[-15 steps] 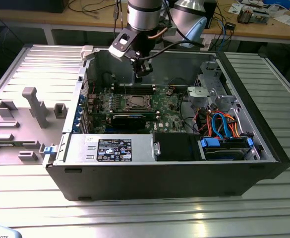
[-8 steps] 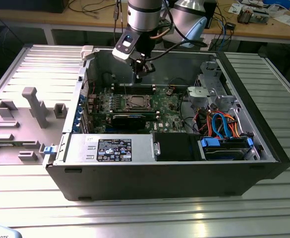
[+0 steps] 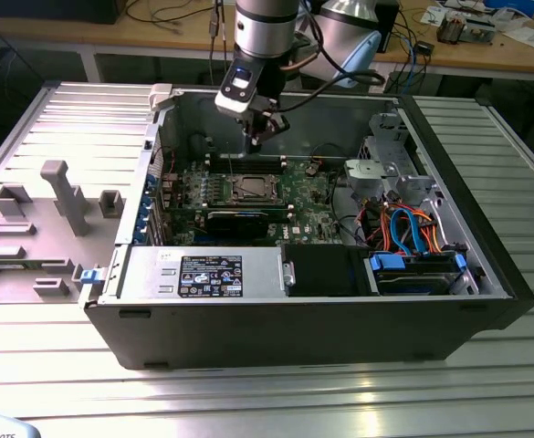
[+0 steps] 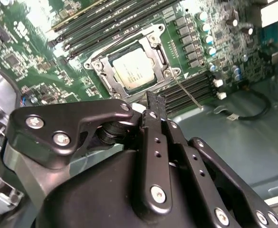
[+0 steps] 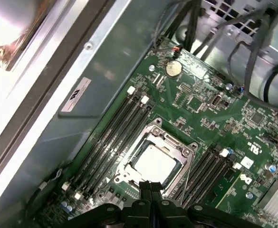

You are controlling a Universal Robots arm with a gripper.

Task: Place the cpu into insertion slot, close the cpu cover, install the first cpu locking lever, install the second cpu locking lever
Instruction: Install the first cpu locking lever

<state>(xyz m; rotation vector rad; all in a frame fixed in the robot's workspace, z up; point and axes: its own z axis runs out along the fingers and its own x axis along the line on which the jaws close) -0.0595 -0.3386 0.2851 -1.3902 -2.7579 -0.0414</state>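
Note:
The cpu (image 4: pixel 133 69) (image 5: pixel 155 161), a flat silver-grey square, lies in the insertion slot (image 3: pixel 251 190) on the green board. The cpu cover (image 4: pixel 103 71) (image 5: pixel 177 142), a silver frame, lies flat around it with the chip showing through its window. A thin metal locking lever (image 4: pixel 188 95) sticks out at an angle from one socket corner, over the memory slots. My gripper (image 3: pixel 256 141) (image 4: pixel 154 100) (image 5: pixel 145 184) hangs above the socket's edge, black fingers pressed together, holding nothing and clear of the board.
Long black memory slots (image 5: pixel 112 137) (image 4: pixel 191 88) flank the socket. A black expansion card (image 3: pixel 239 219), a drive cage (image 3: pixel 385 164), orange and blue cables (image 3: pixel 408 228) and the power supply (image 3: pixel 203 272) crowd the open case. A grey fixture (image 3: pixel 61 196) stands at the exterior view's left.

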